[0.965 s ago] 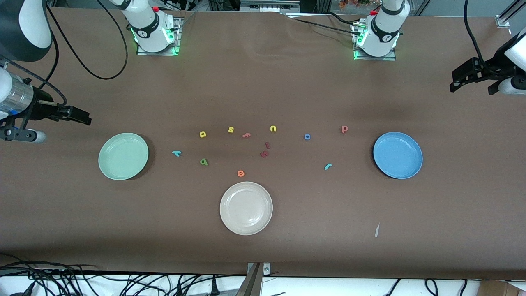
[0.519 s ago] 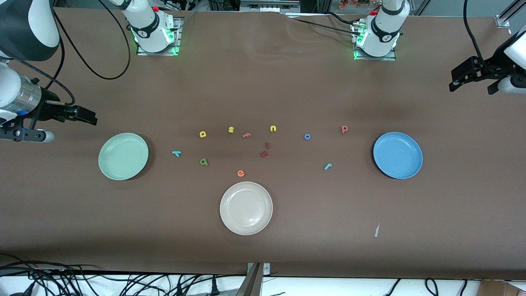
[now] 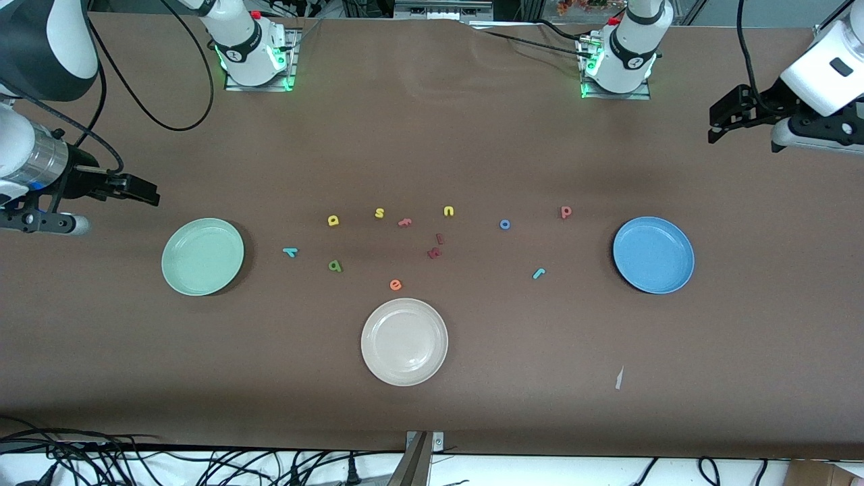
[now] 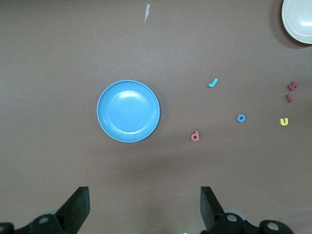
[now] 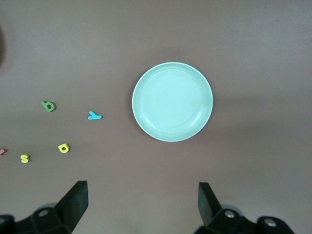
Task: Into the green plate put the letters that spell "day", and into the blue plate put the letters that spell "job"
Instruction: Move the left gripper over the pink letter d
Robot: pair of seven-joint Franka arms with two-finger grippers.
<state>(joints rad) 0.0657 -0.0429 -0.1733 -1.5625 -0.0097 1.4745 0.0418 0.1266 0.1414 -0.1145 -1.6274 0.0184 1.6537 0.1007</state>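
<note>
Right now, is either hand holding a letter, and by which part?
No. The left hand and right hand are both open and empty, held above the table. All letters lie on the table.

The worktop (image 3: 472,135) wears a matt brown covering, faintly rippled near the arm bases. The blue plate (image 4: 128,111), green plate (image 5: 172,101) and cream plate (image 3: 404,341) look like smooth plastic with a soft sheen. The small letters look matt.
</note>
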